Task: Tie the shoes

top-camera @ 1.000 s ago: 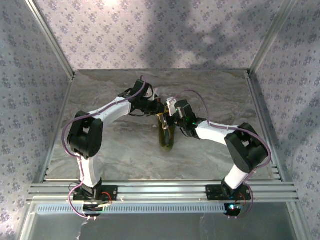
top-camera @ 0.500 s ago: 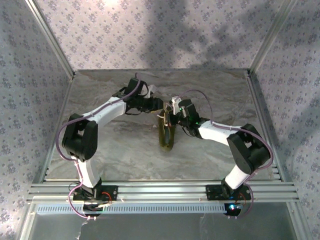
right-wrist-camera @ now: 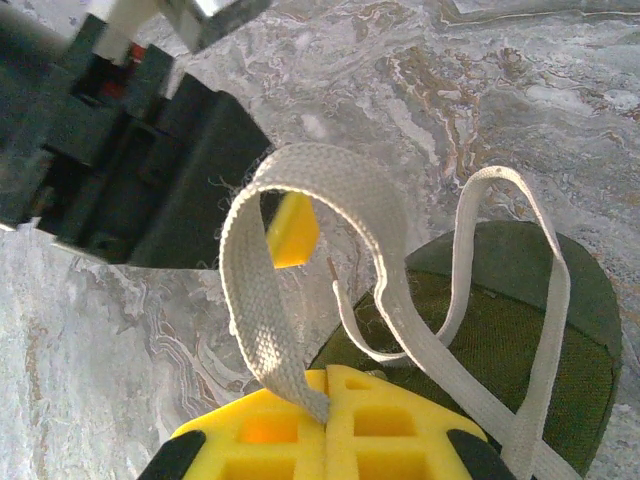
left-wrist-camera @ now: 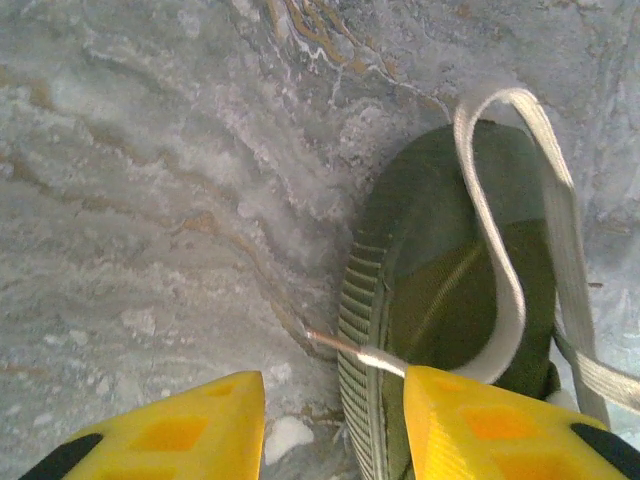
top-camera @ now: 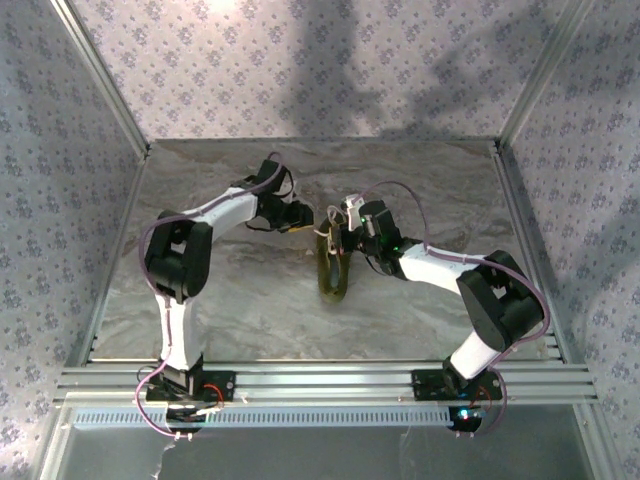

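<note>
well, shoe: the shoe (top-camera: 335, 272) lies flat on the table (top-camera: 230, 300), about mid-table, between the two arms and just on the near side of both wrists.
long axis: it runs near to far, almost straight away from the arm bases.
heading: the rounded, closed end sits at the far side under the grippers and the dark opening is toward the bases. i judge the toe points away from the bases, but the top view is too small for you to be sure.
lace: a white lace (right-wrist-camera: 300, 190) rises off the shoe in an upright loop, and a second strand curves across the green upper.
right gripper: the right gripper (right-wrist-camera: 328, 405) is clamped tight on the lace at the foot of the loop, fingers pressed together.
why held so: pinching it low keeps the loop standing and open, so you have an eye to work through.
left gripper: the left gripper (left-wrist-camera: 330, 378) stands part open and holds nothing. the lace end (left-wrist-camera: 335, 343) lies over the sole's edge in the gap between its fingers, touching neither as far as you can see.
why placed so: one of its yellow fingers shows through the loop in the right wrist view. i judge it is set to take that free end.
progress: the knot is not yet tied.
</note>
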Motion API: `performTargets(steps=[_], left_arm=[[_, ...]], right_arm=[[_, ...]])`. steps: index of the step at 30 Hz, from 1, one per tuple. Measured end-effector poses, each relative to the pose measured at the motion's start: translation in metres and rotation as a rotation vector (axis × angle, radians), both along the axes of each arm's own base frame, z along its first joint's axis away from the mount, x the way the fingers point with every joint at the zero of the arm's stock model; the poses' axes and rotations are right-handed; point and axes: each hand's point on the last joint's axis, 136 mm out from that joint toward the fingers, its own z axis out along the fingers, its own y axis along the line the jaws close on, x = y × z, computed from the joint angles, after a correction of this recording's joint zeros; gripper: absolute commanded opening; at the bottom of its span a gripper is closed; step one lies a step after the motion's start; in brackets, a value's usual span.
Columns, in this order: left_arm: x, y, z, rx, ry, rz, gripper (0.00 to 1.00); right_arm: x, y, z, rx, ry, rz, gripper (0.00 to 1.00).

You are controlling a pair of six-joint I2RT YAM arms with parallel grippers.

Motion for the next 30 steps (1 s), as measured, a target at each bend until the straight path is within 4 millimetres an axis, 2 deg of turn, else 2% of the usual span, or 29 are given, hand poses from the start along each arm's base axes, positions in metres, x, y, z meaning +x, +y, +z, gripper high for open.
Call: performTargets(steps=[6,12,14,16,23,26,30], left_arm=[[0.011,-0.014,0.0,0.005,-0.01,-0.005,0.44],[0.006,-0.025,-0.016,0.013,0.028,-0.011,0.42],[0.004,-0.027,-0.022,0.017,0.042,-0.011,0.37],[0.003,-0.028,-0.027,0.017,0.056,-0.009,0.27],[0.003,-0.033,-0.023,-0.007,0.06,-0.002,0.05],[0.002,-0.03,-0.022,-0.008,0.05,0.004,0.01],[-0.003,-0.02,-0.02,0.008,0.048,0.023,0.0]], right_arm=[[0.0,0.0,0.0,0.0,0.0,0.0,0.0],[0.0,0.0,0.0,0.0,0.0,0.001,0.0],[0.0,0.0,0.0,0.0,0.0,0.001,0.0],[0.0,0.0,0.0,0.0,0.0,0.001,0.0],[0.0,0.0,0.0,-0.002,0.0,-0.002,0.0],[0.0,-0.001,-0.001,-0.004,-0.001,-0.006,0.0],[0.0,-0.003,-0.003,-0.009,0.002,-0.011,0.0]])
